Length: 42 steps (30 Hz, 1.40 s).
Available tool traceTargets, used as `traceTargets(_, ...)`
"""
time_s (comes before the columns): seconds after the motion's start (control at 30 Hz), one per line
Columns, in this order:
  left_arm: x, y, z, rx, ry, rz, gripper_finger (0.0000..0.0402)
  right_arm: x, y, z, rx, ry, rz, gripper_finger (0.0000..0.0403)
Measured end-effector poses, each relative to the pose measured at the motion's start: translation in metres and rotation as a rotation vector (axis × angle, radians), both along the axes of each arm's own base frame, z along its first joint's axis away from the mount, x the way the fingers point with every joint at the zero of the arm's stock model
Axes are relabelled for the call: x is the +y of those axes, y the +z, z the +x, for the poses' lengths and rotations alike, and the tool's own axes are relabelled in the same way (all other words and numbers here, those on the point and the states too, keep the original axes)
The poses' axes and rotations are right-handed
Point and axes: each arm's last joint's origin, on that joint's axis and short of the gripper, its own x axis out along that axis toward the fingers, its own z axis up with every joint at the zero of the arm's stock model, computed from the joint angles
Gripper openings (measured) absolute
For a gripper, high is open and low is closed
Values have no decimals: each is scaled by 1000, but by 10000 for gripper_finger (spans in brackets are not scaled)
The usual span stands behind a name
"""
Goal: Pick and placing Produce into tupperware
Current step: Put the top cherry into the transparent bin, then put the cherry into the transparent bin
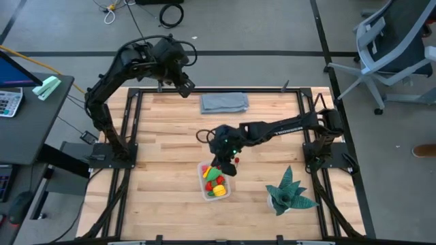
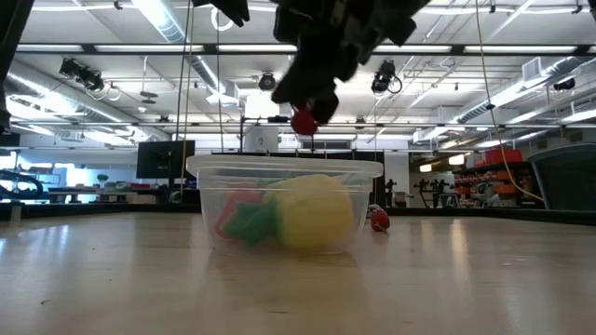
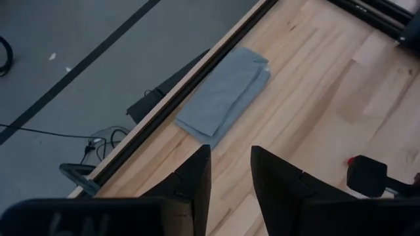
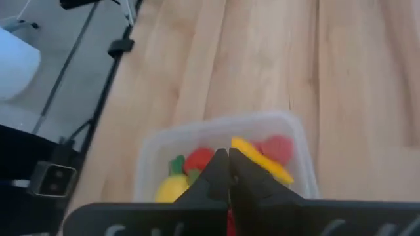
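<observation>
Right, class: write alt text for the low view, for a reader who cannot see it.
The right gripper hangs just above the clear tupperware, shut on a small red fruit. Inside the tub lie a yellow pineapple with a green crown and something red. Another small red fruit sits on the wooden table behind the tub.

Lab: ceiling strip lights [image 2: 168,23], monitors [image 2: 166,158]
</observation>
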Motion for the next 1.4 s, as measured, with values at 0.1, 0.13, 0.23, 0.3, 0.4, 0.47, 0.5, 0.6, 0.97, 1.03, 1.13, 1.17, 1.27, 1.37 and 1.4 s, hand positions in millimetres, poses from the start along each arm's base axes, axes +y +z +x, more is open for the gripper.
traceTargets(0.1, 0, 0, 0, 0, -1, 1, 111, 9, -18, -6, 26, -14, 8, 0)
traceTargets(0.13, 0, 0, 0, -1, -2, 1, 110, 12, -21, -7, 20, -18, 21, 0)
traceTargets(0.23, 0, 0, 0, -1, -1, 0, 110, 23, -31, -10, -30, -15, 32, 0)
traceTargets(0.3, 0, 0, 0, -1, -1, 1, 112, 29, -39, -13, -47, -20, 14, 0)
traceTargets(0.4, 0, 0, 0, -1, -1, 1, 116, 37, -41, -15, -67, -26, -11, 7)
traceTargets(0.47, 0, 0, 0, -2, -1, 1, 117, 41, -45, -18, -56, -57, -55, 17)
traceTargets(0.5, 0, 0, 0, -2, -2, 1, 116, 42, -48, -19, -47, -71, -75, 24)
traceTargets(0.6, 0, 0, 0, -2, -2, 1, 113, 47, -48, -20, -55, -76, -96, 48)
traceTargets(0.97, 0, 0, 0, 4, -10, 6, 119, 33, -6, -12, -86, -239, -96, 154)
traceTargets(1.03, -1, 0, 0, 10, -21, 12, 121, 28, 14, -12, -94, -221, -133, 161)
traceTargets(1.13, 0, 0, 0, 13, -27, 16, 124, 21, 37, -20, -41, -145, -246, 164)
traceTargets(1.17, 0, 0, 0, 13, -27, 16, 124, 19, 42, -25, -12, -117, -278, 164)
traceTargets(1.27, -1, 0, 0, 15, -30, 18, 122, 17, 47, -44, 122, -31, -355, 160)
traceTargets(1.37, 0, 0, 0, 15, -30, 18, 122, 16, 37, -61, 268, 39, -371, 155)
traceTargets(1.4, 0, 0, 0, 15, -30, 18, 124, 17, 33, -65, 302, 65, -369, 154)
